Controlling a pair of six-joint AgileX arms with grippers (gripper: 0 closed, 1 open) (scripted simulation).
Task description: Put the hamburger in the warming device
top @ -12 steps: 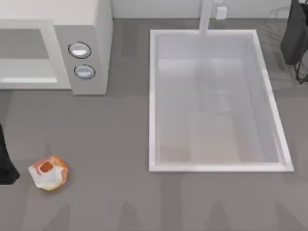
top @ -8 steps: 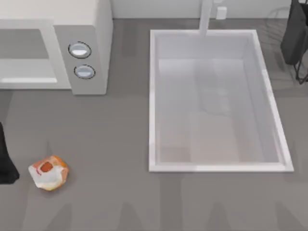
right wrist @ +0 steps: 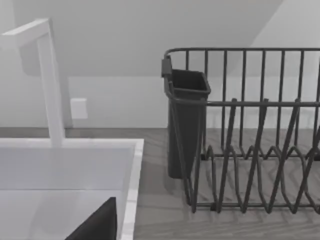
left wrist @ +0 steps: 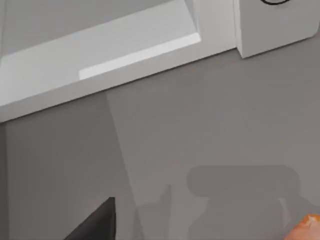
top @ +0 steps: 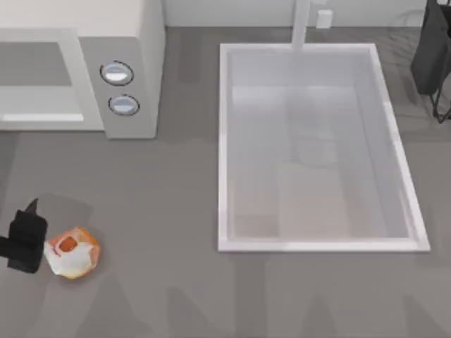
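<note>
The left gripper (top: 28, 243) is at the table's near-left edge, just beside the hamburger (top: 71, 252), which lies on the grey table (top: 162, 211) well apart from the microwave (top: 77, 67); I cannot tell if it is open or closed. To my eye this is the approach step, with the hamburger not yet grasped. Next, the gripper must get around the lumpy bun and carry it to the grey cavity, while the right arm is parked near the dish rack (right wrist: 250, 145).
</note>
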